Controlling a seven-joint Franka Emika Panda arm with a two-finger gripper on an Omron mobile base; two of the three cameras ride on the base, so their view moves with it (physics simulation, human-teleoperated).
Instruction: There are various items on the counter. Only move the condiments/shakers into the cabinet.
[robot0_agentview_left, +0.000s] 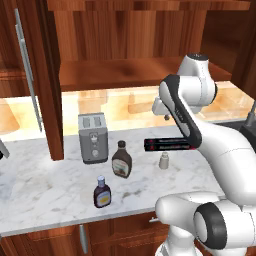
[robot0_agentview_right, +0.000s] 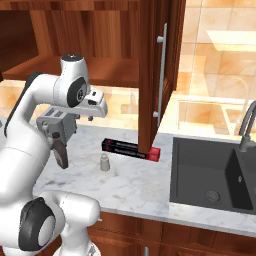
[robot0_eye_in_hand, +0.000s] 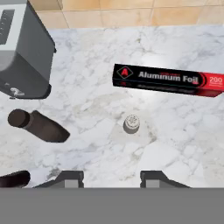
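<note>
Jaws are spread wide and nothing is seen between the gripper (robot0_eye_in_hand: 111, 178) tips, which stand at the bottom of the hand view with bare marble in the gap. Directly ahead of them, a little above, the small grey-white shaker (robot0_eye_in_hand: 131, 124) is seen from the top, its perforated cap facing the camera; it stands upright on the marbled counter (robot0_agentview_left: 45, 185), just in front of the aluminium foil box (robot0_eye_in_hand: 168, 80) and apart from it. To one side lie the silver toaster (robot0_agentview_left: 93, 138), the wide brown sauce bottle (robot0_agentview_left: 121, 160) before it, and the smaller bottle with the yellow label (robot0_agentview_left: 102, 192) nearer the counter edge. All three condiments are judged to be still on the counter; the open wall cabinet (robot0_agentview_left: 130, 72) with its shelf hangs above, its door (robot0_agentview_left: 35, 75) swung wide.

The step in hand is judged to be the approach to the shaker. For it to be done well, the fingers would have to stay spread, since closed tips would strike the cap. The hand should be centred over the shaker so that one finger passes on each side, then lowered straight down until the pads sit on the body below the cap. The foil box behind should be kept outside the fingers' sweep. A gentle, even squeeze is advised, as so light and narrow a thing is likely to tip or slide if touched from one side only
</note>
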